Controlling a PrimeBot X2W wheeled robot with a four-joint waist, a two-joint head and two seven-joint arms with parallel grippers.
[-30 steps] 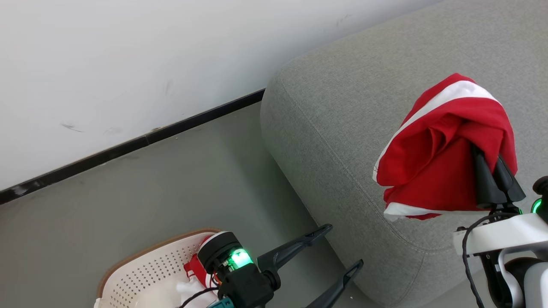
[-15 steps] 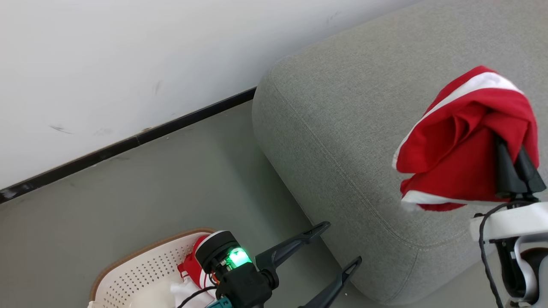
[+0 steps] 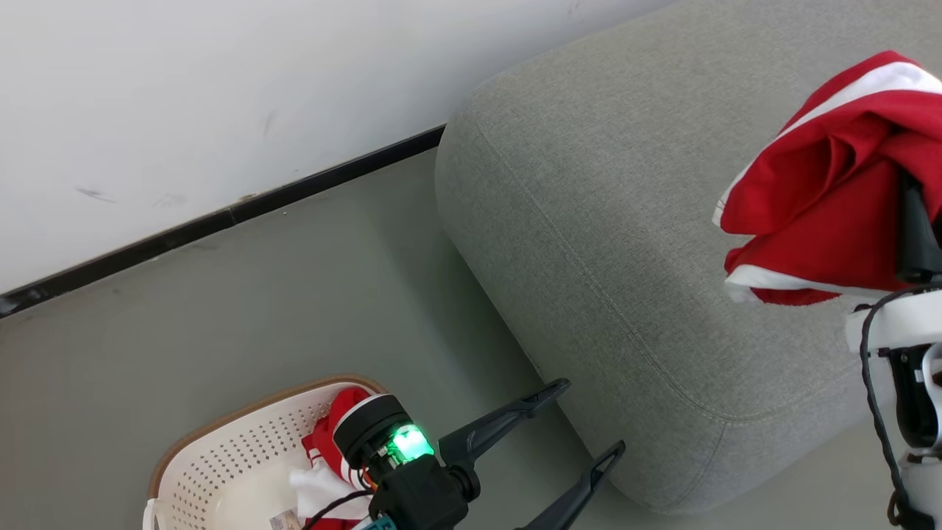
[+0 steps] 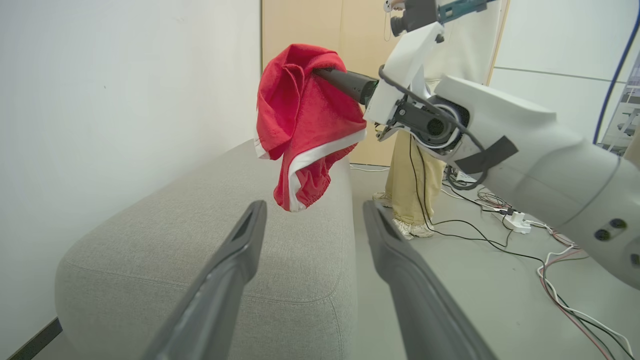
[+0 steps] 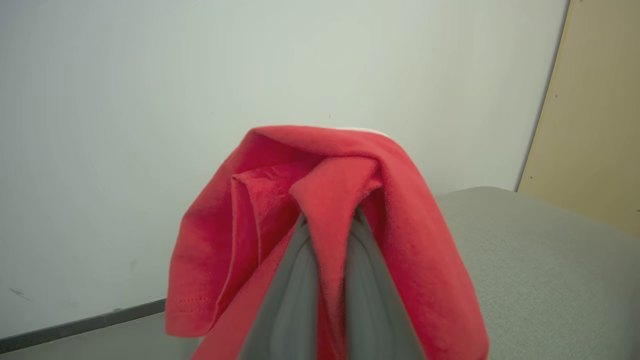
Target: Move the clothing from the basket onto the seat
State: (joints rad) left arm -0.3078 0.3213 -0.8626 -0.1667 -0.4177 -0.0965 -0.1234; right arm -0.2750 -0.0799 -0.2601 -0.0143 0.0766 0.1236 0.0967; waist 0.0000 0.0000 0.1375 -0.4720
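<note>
A red garment with white trim [image 3: 824,199] hangs above the grey seat [image 3: 603,221], draped over my right gripper [image 3: 916,235], which is shut on it. In the right wrist view the red cloth [image 5: 325,200] is pinched between the dark fingers [image 5: 290,300]. The left wrist view shows the garment [image 4: 305,115] dangling over the seat's [image 4: 200,225] top, clear of the cushion. More red and white clothing [image 3: 324,449] lies in the cream basket [image 3: 221,464] on the floor at lower left. My left gripper [image 3: 581,419] is open and empty, between the basket and the seat's front corner.
A white wall with a black skirting [image 3: 221,217] runs behind the basket and seat. Grey floor [image 3: 294,309] lies between them. In the left wrist view a person's legs [image 4: 415,190] stand beyond the seat, with cables and a power strip [image 4: 515,222] on the floor.
My right gripper has carried the red garment up and to the right in the head view, farther over the seat. The left gripper has stayed open in place.
</note>
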